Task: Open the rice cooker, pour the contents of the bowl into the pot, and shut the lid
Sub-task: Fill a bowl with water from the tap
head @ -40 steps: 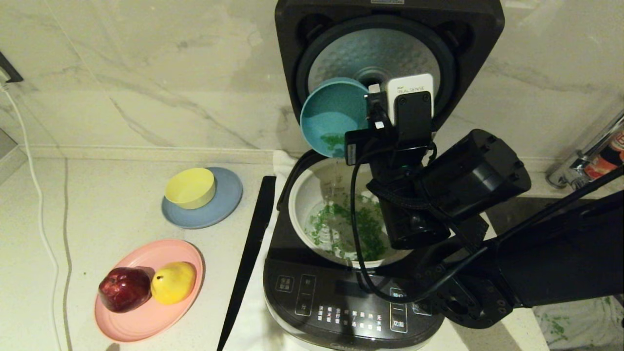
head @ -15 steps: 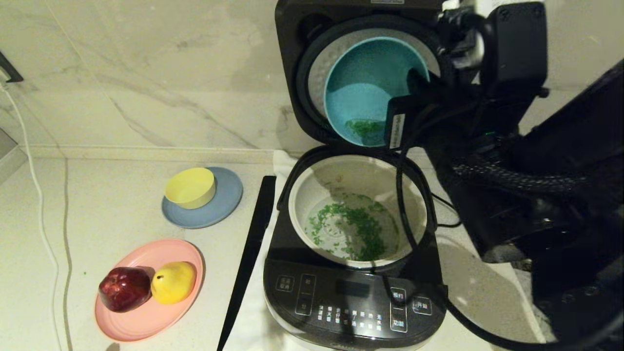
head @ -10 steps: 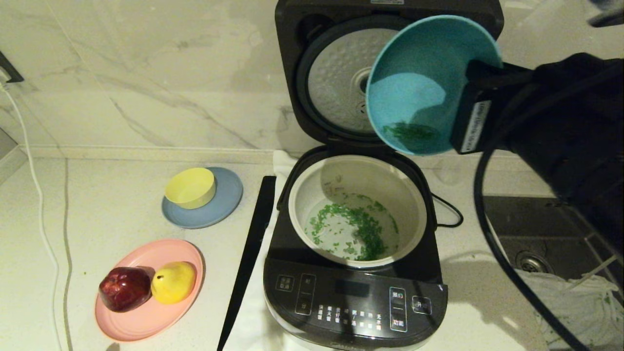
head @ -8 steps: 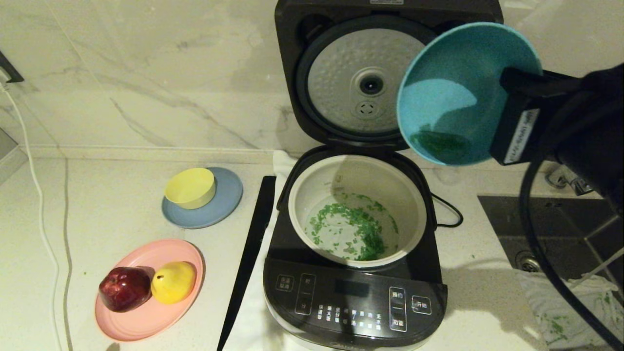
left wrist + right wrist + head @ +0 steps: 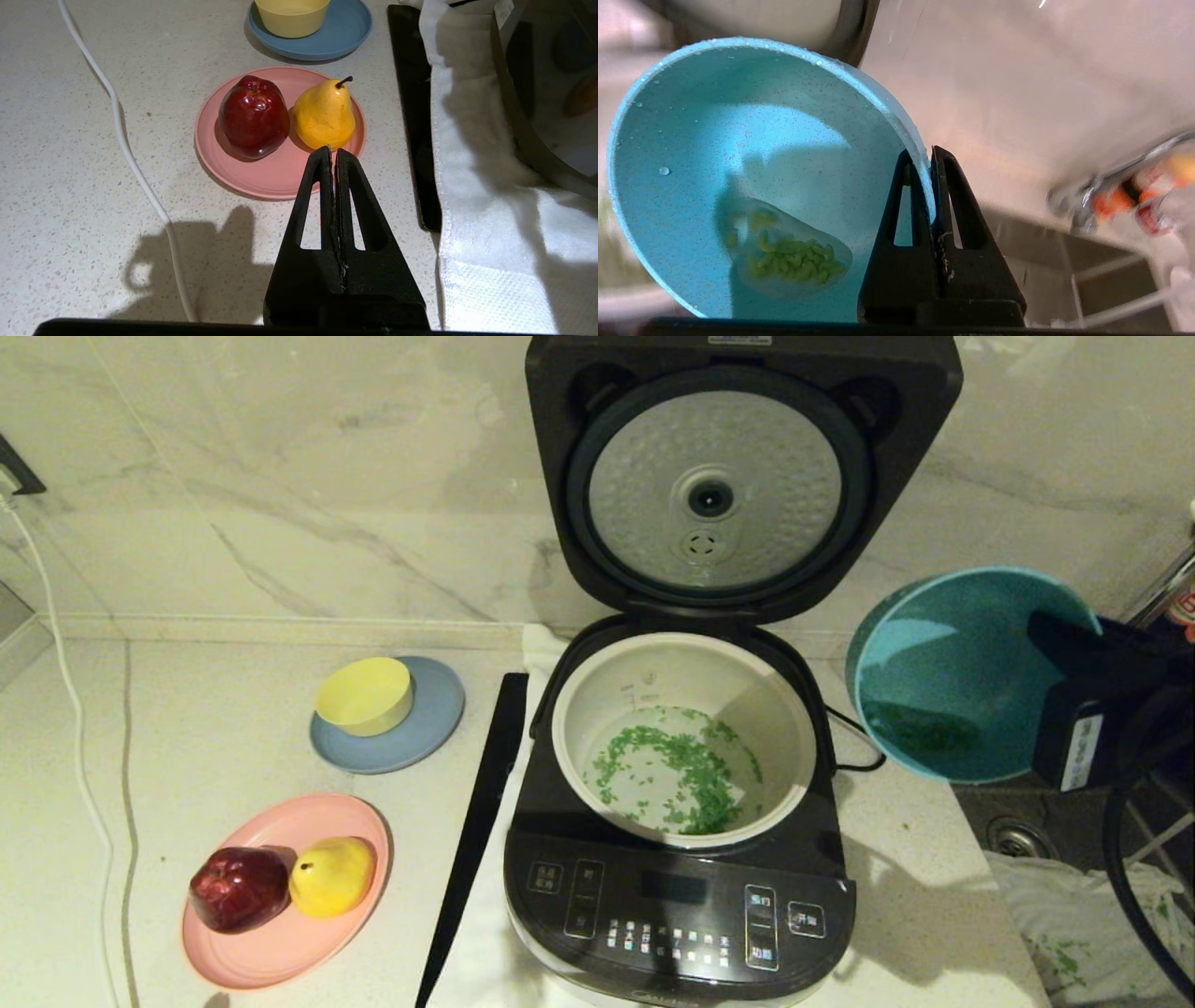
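Dim warm light (blurred wrist background)

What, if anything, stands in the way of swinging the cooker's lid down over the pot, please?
Nothing visible does. The lid stands upright behind the pot, whose rim is bare, with green bits only at the bottom. The right gripper, jaws clamped on the bowl, holds it off to the cooker's right side, over the counter's edge.

Speckled counter (image 5: 233, 728): cooker (image 5: 677, 887), pink plate (image 5: 280, 943), cable (image 5: 79, 747).
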### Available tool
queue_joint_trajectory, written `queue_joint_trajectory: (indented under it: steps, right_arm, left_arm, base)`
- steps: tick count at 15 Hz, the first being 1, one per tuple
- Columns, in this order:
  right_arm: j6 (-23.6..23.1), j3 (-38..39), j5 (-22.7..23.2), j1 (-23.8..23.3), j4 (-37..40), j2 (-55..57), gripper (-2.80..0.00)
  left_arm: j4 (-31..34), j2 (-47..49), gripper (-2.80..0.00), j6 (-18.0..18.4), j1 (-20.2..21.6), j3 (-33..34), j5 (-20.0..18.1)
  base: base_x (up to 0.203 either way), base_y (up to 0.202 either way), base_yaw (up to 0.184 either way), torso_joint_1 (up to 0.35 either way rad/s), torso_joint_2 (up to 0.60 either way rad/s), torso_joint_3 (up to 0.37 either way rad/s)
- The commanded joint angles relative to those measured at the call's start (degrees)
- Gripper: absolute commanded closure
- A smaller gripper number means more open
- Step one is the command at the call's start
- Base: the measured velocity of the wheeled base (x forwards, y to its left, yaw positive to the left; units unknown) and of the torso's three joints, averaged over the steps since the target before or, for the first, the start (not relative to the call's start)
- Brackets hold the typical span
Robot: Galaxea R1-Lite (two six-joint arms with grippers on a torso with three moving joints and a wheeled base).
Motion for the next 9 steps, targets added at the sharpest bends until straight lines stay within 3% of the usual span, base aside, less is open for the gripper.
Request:
queue_joint_trajectory:
  steps: [1,4,9]
  right_arm:
    - [5.36,1.41,1.92,-2.93,6.77,-0.33,0.0]
    - [13.18,1.28,10.11,-10.08,18.84,-1.56,0.0]
    - [30.59,0.81,34.41,-28.56,34.37,-0.97,0.0]
  left_arm:
    - [-0.02,-0.06,0.0,-0.1,0.0,0.18,0.01]
    - [-0.02,0.03,0.0,-0.02,0.0,0.18,0.01]
    - [-0.02,0.03,0.0,-0.01,0.0,0.18,0.01]
  base:
    - [0.0,0.0,0.0,0.0,0.0,0.0]
    - [0.0,0.0,0.0,0.0,0.0,0.0]
    - [0.0,0.0,0.0,0.0,0.0,0.0]
